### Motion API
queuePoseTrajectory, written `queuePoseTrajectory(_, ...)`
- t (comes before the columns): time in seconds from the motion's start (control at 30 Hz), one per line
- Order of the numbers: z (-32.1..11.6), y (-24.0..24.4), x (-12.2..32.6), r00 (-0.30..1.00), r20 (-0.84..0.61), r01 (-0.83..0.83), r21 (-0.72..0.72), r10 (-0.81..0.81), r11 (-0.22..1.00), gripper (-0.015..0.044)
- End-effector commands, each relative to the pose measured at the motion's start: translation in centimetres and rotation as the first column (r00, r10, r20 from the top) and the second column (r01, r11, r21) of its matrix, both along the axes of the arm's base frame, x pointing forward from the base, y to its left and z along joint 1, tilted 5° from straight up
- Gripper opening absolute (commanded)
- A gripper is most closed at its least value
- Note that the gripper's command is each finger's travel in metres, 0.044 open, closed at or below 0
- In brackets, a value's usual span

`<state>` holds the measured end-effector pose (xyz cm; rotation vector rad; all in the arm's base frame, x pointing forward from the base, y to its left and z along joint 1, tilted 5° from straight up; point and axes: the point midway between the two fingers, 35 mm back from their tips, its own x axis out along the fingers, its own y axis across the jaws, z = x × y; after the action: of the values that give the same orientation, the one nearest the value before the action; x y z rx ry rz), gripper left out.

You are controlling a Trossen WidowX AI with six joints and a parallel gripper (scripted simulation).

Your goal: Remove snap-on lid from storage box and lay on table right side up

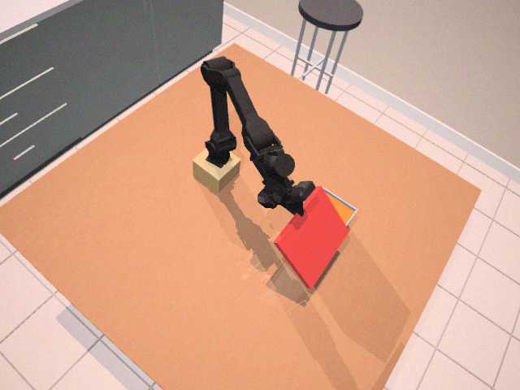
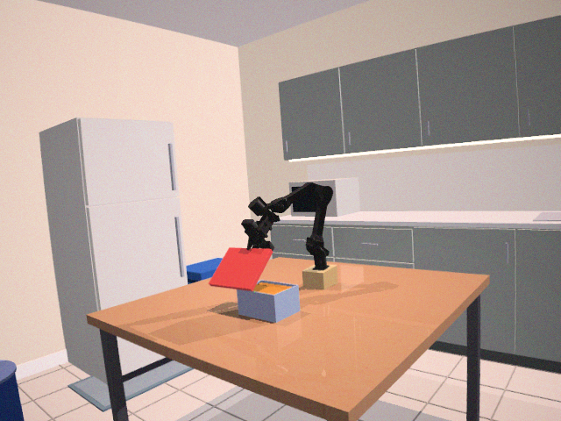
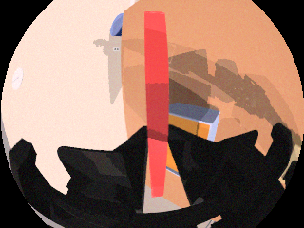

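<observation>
Tilted red square lid (image 1: 313, 239) (image 2: 239, 269) (image 3: 157, 62), pinched along its upper edge by narrowly parted black gripper (image 1: 300, 210) (image 2: 251, 248) (image 3: 156, 129).
Its slab sloped down from the fingers, away from the arm base, toward the bench's near-left corner (exterior view).

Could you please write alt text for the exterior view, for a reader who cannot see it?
A black robot arm's claw grips a tilted red lid by its upper edge, above and partly in front of an open blue-grey storage box with an orange interior, on a wooden table in a kitchen.
</observation>
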<state>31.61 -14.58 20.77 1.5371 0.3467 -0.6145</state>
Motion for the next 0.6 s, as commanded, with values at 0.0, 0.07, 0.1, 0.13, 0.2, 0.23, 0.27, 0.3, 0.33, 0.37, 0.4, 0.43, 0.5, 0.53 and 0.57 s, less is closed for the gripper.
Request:
queuePoseTrajectory(0.0,0.7,-0.9,-0.1,1.0,0.016,-0.005,-0.01,0.005,1.0,0.0)
queuePoseTrajectory(0.07,0.7,-1.3,-0.2,1.0,0.016,-0.005,-0.01,0.005,1.0,0.0)
queuePoseTrajectory(0.1,0.7,-1.5,-0.3,1.0,0.016,-0.005,-0.01,0.005,1.0,0.0)
queuePoseTrajectory(0.13,0.7,-1.7,-0.3,1.0,0.016,-0.005,-0.01,0.005,1.0,0.0)
queuePoseTrajectory(0.2,0.7,-2.1,-0.4,1.0,0.015,-0.005,-0.011,0.005,1.0,0.0)
queuePoseTrajectory(0.23,0.7,-2.3,-0.5,1.0,0.015,-0.005,-0.011,0.005,1.0,0.0)
queuePoseTrajectory(0.27,0.7,-2.5,-0.5,1.0,0.015,-0.005,-0.011,0.005,1.0,0.0)
queuePoseTrajectory(0.3,0.7,-2.6,-0.6,1.0,0.015,-0.005,-0.011,0.005,1.0,0.0)
queuePoseTrajectory(0.33,0.7,-2.8,-0.6,1.0,0.015,-0.005,-0.012,0.005,1.0,0.0)
queuePoseTrajectory(0.37,0.7,-3.0,-0.7,1.0,0.015,-0.005,-0.012,0.005,1.0,0.0)
queuePoseTrajectory(0.4,0.7,-3.2,-0.8,1.0,0.015,-0.005,-0.012,0.005,1.0,0.0)
queuePoseTrajectory(0.43,0.7,-3.4,-0.8,1.0,0.015,-0.005,-0.012,0.005,1.0,0.0)
queuePoseTrajectory(0.5,0.7,-3.8,-0.9,1.0,0.015,-0.005,-0.012,0.005,1.0,0.0)
queuePoseTrajectory(0.53,0.8,-4.0,-1.0,1.0,0.015,-0.005,-0.013,0.005,1.0,0.0)
queuePoseTrajectory(0.57,0.8,-4.2,-1.0,1.0,0.015,-0.005,-0.013,0.005,1.0,0.0)
